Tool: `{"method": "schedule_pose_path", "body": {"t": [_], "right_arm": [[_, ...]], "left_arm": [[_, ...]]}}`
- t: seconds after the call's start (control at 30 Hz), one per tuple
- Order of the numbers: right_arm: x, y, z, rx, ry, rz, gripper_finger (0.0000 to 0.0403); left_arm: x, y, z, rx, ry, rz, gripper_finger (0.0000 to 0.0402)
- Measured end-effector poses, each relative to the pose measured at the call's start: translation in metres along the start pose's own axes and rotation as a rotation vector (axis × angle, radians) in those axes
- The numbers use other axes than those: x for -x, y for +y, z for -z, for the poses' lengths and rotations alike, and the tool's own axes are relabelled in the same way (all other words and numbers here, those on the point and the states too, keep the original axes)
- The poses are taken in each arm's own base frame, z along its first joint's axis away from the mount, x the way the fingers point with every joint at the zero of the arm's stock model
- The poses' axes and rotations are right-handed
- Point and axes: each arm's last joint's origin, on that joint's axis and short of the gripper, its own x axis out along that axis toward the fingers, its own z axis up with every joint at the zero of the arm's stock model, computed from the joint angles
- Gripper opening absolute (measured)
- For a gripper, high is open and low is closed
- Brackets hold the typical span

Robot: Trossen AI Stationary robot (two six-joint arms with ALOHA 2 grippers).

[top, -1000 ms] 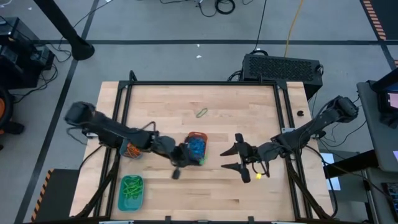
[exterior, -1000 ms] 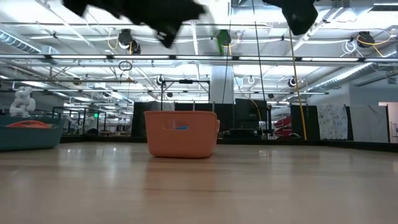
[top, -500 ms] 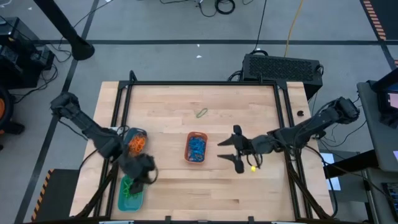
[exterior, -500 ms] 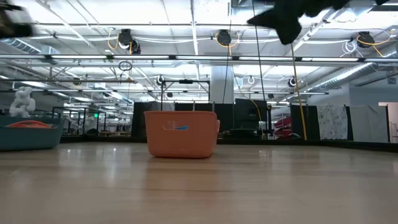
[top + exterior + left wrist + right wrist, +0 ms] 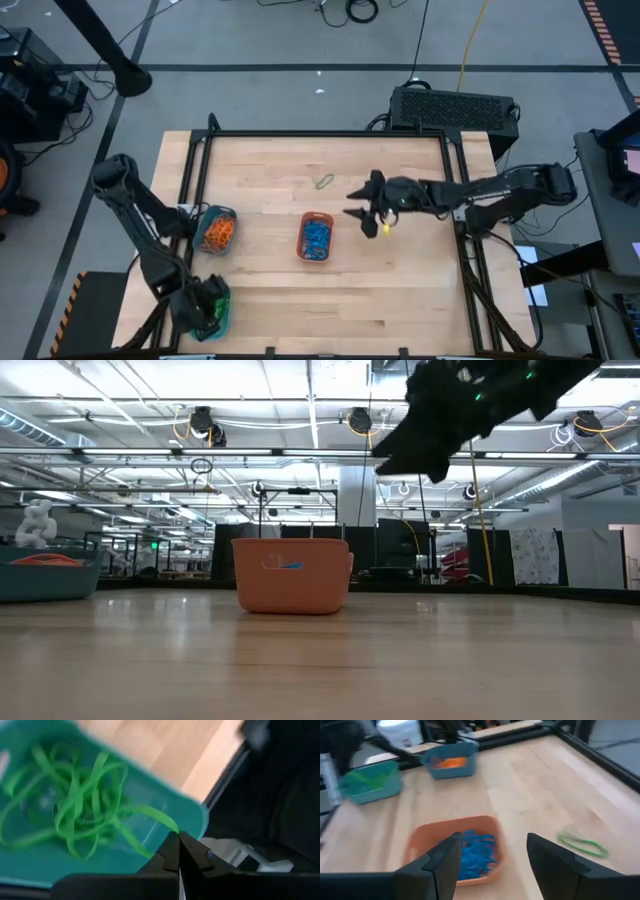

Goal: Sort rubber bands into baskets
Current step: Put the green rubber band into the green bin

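Seen from above, a wooden tabletop point(image 5: 400, 290) carries three baskets. The left tool point(image 5: 205, 310) hangs over the teal rectangular basket point(image 5: 218, 318) at the near left corner. Its wrist camera shows its two fingers pressed together on one green rubber band point(image 5: 150, 817), which trails from the fingertips down to a tangle of green bands point(image 5: 65, 810) lying inside that basket.

The right tool point(image 5: 362, 207) hovers above the middle of the tabletop with its fingers spread wide and nothing between them. The orange basket point(image 5: 316, 238), full of blue bands point(image 5: 317, 237), sits just beside that tool, toward the near left of it. A single loose green band point(image 5: 325, 181) lies flat on the wood near the tool, on its far left side, apart from every basket. The rectangular blue-teal basket point(image 5: 214, 229), holding orange bands point(image 5: 217, 231), stands left of the orange basket, well apart from the right tool.
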Motion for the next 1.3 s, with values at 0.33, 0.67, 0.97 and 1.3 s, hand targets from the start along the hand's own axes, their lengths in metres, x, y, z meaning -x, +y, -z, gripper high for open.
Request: {"method": "schedule_pose_path", "body": {"t": [0.33, 0.67, 0.97, 1.3], "right_arm": [[-0.031, -0.076, 0.006, -0.046, 0.055, 0.032, 0.0214], [-0.078, -0.126, 0.01, 0.08, 0.189, -0.048, 0.0214], [-0.123, -0.152, -0.004, 0.194, 0.343, -0.047, 0.0214], [-0.157, -0.162, 0.01, 0.286, 0.479, 0.012, 0.0214]], "left_arm": [[-0.022, 0.003, 0.009, 0.045, 0.099, -0.101, 0.0], [-0.021, 0.013, 0.009, 0.025, 0.099, -0.21, 0.0041], [-0.02, 0.017, 0.009, -0.016, 0.117, -0.245, 0.0107], [-0.014, 0.017, -0.008, -0.033, 0.111, -0.23, 0.0131]]}}
